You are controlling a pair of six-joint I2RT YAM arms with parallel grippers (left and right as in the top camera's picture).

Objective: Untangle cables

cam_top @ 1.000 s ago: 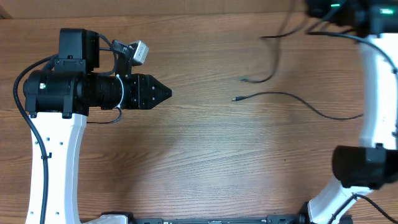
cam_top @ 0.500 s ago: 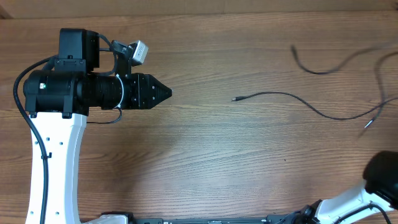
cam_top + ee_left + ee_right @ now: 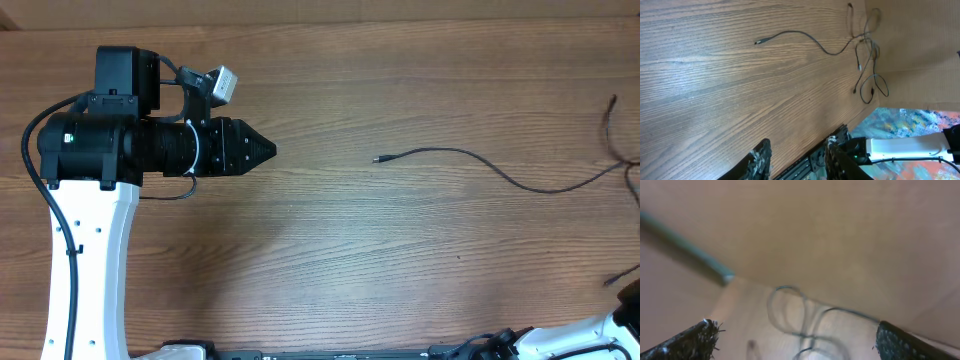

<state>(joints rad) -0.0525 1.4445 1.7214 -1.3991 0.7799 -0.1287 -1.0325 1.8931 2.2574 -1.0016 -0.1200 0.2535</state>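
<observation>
Left gripper sits over the left side of the wooden table, nose pointing right. Its wrist view shows the two fingers parted, with nothing between them, so it's empty-handed. Now the cables: one long strand lies stretched across the wood, its plug end near the middle and well apart from that gripper, the cord running off to the right edge. There the other strands gather in a loose tangle of loops. The right gripper has its jaws flung wide and grips nothing, with blurred loops of cord showing on the surface beyond its fingers.
</observation>
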